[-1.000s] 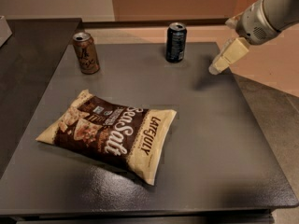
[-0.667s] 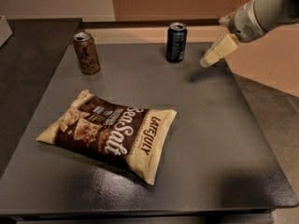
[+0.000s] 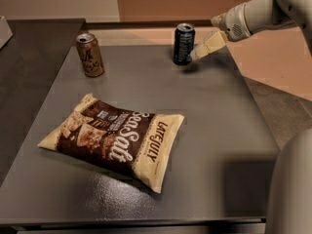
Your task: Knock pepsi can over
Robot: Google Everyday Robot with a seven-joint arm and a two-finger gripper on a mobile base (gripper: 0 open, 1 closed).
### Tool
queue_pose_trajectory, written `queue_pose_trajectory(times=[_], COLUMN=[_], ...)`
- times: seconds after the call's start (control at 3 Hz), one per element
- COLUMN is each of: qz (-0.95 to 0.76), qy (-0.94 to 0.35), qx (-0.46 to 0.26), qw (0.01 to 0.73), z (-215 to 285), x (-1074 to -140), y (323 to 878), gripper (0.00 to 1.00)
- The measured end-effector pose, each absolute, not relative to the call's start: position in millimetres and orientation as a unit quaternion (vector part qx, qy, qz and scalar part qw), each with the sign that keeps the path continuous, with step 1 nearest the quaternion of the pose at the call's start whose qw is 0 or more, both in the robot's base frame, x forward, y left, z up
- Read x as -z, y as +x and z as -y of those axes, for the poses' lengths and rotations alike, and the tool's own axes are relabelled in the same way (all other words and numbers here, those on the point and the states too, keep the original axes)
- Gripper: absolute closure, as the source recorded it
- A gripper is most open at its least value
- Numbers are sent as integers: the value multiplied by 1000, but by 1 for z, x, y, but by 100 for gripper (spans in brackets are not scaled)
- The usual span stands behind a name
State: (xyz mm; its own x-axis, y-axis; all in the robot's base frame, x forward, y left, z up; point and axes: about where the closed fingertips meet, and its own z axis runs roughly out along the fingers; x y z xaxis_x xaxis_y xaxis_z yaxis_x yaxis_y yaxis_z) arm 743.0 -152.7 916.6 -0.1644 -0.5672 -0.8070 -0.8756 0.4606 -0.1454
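The pepsi can [image 3: 184, 44], dark navy with a silver top rim, stands upright at the back of the dark grey table [image 3: 219, 130]. My gripper [image 3: 199, 52] reaches in from the upper right and its cream-coloured fingertips are right beside the can's right side, at about mid-height, touching it or nearly so. The gripper holds nothing.
A brown-gold can [image 3: 90, 54] stands upright at the back left. A brown and cream chip bag [image 3: 117, 139] lies flat in the middle left of the table. The table's right edge [image 3: 258, 111] borders a tan floor. A pale rounded robot part [image 3: 292, 189] fills the lower right corner.
My gripper has moved left along the back of the table, from well to the right of the pepsi can to right beside it. The can still stands upright.
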Motion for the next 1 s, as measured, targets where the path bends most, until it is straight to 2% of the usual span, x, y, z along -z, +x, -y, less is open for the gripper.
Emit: queue_pose_trajectory(times=[1.0], qz=[-725], qy=[-441], qx=[-233], qw=[475], z=[120], x=[-908], y=[792], gripper=[0])
